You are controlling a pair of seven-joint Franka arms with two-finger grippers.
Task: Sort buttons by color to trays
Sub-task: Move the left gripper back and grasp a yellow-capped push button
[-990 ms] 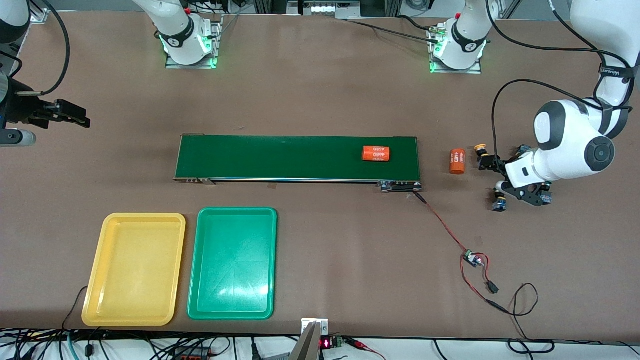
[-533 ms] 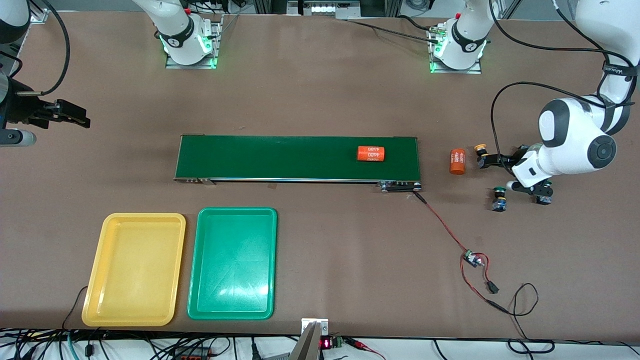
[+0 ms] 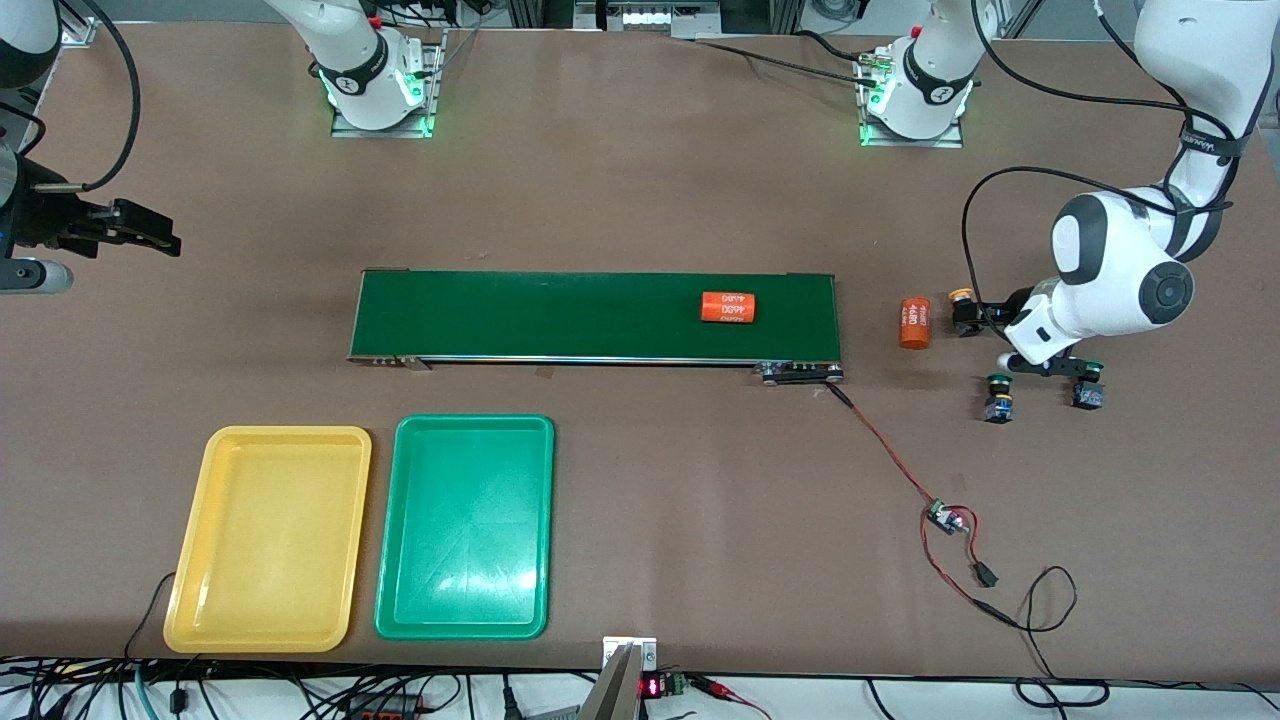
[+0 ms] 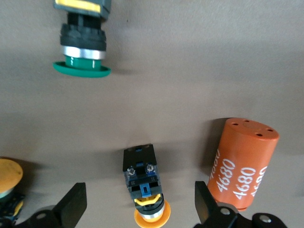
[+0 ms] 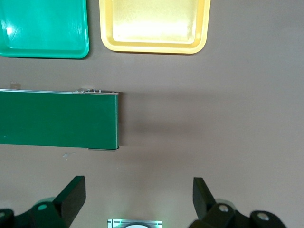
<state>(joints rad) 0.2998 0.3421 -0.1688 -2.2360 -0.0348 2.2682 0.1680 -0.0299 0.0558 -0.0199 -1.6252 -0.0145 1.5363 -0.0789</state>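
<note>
Past the belt, at the left arm's end of the table, lie a yellow-capped button (image 3: 960,297) and two green-capped buttons (image 3: 997,385) (image 3: 1088,372). My left gripper (image 4: 140,209) hovers open over that yellow-capped button (image 4: 145,185), which lies on its side in the gap, clear of both fingers (image 4: 73,204). One green-capped button (image 4: 81,52) and the edge of a second yellow cap (image 4: 8,173) also show there. The yellow tray (image 3: 268,540) and the green tray (image 3: 465,527) sit empty near the front edge. My right gripper (image 3: 160,240) waits open at the right arm's end.
A dark-green conveyor belt (image 3: 560,315) crosses the middle and carries an orange 4680 cylinder (image 3: 727,307). A second orange cylinder (image 3: 913,323) lies on the table beside the yellow-capped button. Red and black wires with a small board (image 3: 945,520) trail from the belt's end.
The left arm's hand has swung from over the green-capped buttons toward the yellow-capped one. The cylinder on the belt has travelled toward the right arm's end. The right arm has not moved.
</note>
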